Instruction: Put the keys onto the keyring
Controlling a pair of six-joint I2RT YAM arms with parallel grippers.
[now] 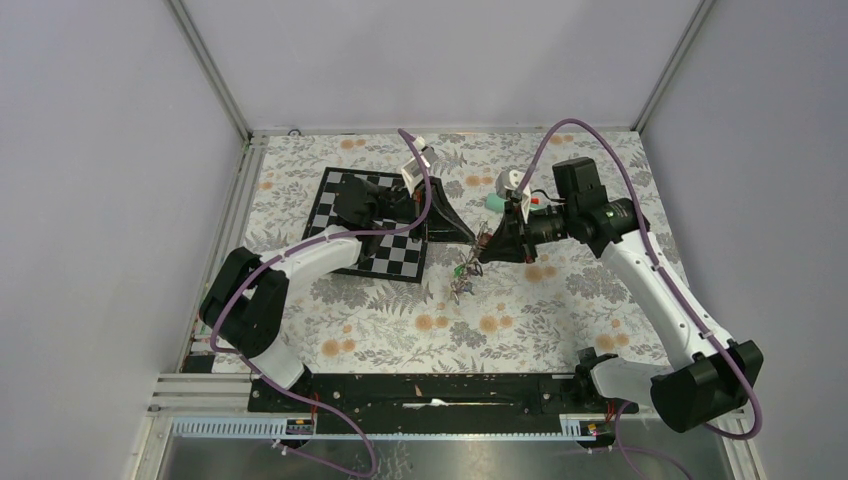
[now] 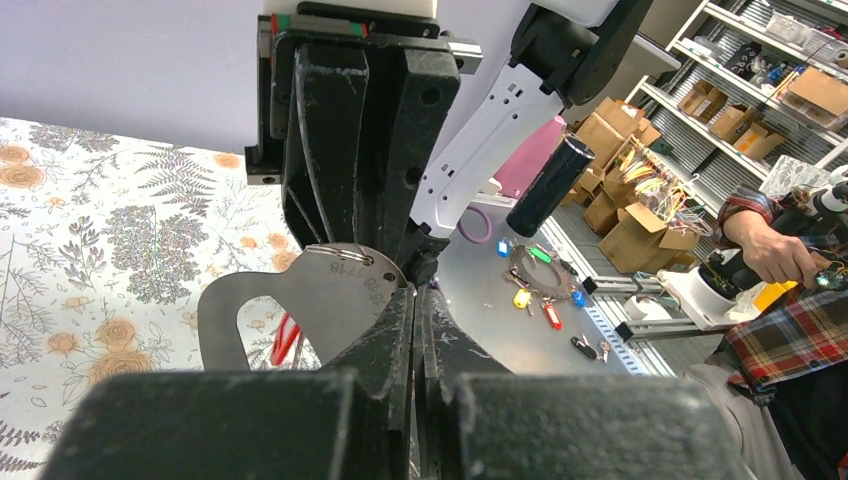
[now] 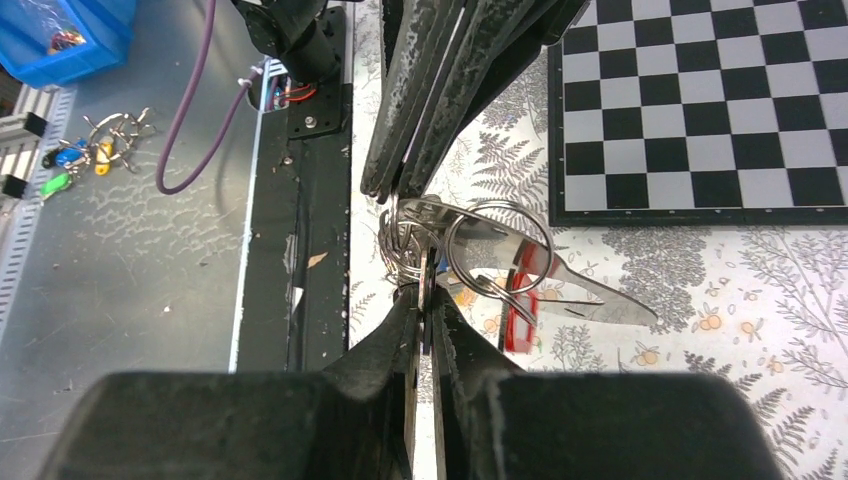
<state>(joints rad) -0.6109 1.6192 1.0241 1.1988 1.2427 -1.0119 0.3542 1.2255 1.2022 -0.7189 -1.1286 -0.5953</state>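
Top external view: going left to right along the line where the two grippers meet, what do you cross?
checkerboard mat → left gripper → right gripper. The key bunch hangs right under the meeting point, so it is left out of the order.

Top cam: keys (image 1: 463,278) too small

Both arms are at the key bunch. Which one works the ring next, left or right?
Right. The left gripper is shut on a thin ring next to the flat metal tag, anchoring it. The right gripper has its jaws pinched on the split rings beside it, so it likely does the threading.
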